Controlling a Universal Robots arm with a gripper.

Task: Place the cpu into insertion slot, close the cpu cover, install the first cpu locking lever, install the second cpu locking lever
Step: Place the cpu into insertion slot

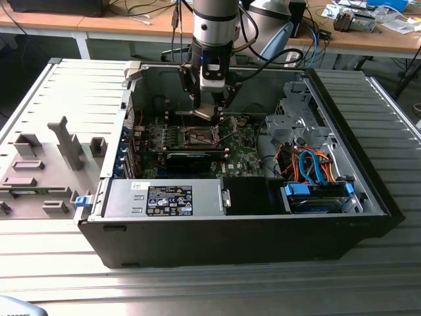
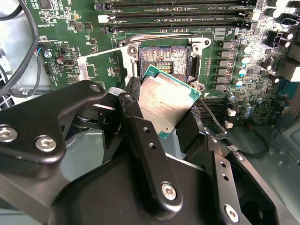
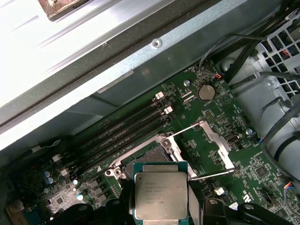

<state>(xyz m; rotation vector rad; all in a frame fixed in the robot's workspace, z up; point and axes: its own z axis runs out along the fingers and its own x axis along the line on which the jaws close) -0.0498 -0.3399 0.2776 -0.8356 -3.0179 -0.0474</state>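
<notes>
**Hovering over the open socket, chip in the pinch**

Down inside the open computer case (image 1: 230,230) on the ribbed metal surface (image 1: 197,289), right over the green motherboard (image 1: 245,155). Pinching the cpu (image 2: 164,105) with the tool (image 1: 209,110): black fingers (image 2: 135,110) pressed against two opposite edges, silvery-grey top turned up toward the cameras in both wrist views. Holding it clear of the board, not seated, and slightly turned against the square of the insertion slot (image 2: 161,58) in the second wrist view, with one green corner overlapping the socket's near rim.

Below and just beyond the chip, the socket itself, wide open: dark centre, gold contacts, silvery rim all round. Off to one side, the cpu cover (image 3: 218,143), swung up and away from the socket, a thin silvery frame with the green board plain through its square window in the first wrist view. Beside the socket, a thin wire locking lever (image 2: 211,115), standing free and unlatched. Past the socket, the long black memory slots (image 3: 122,131), running side by side toward the case wall.
</notes>
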